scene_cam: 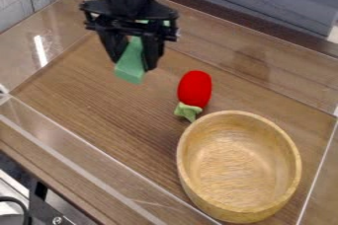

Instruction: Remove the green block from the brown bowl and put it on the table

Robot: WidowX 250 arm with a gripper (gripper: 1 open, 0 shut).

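Item: green block (130,59), one. Flat, long bar, plain light green, smooth-looking face. Location: in the claw (129,43), off the bowl and above the wood-grain surface (93,101), toward its far part; whether its lower end touches the wood cannot be told from this view.

Claw: black, pinching the green block near its upper end, the lower part left free and slanting downward.

Handling, as judged: light for its size, probably stiff, wood or hard plastic; not fragile, little harmed by a firm squeeze. Faces perhaps somewhat slick, so a pinch near one end may let the bar pivot. Preferred hold: across the narrow width, close to mid-length, fingers flat to the long sides. The present hold, high on the bar, should serve for a short lowering; best let go low, since a tilted bar dropped from height would likely tip or skid.

Adjacent item: red rounded object (196,88) with small green base, on the surface, apart from the block; best kept clear of.

Container: brown bowl (239,208), wide, shallow, light tan, thick rim, nearer the camera. No green block within.
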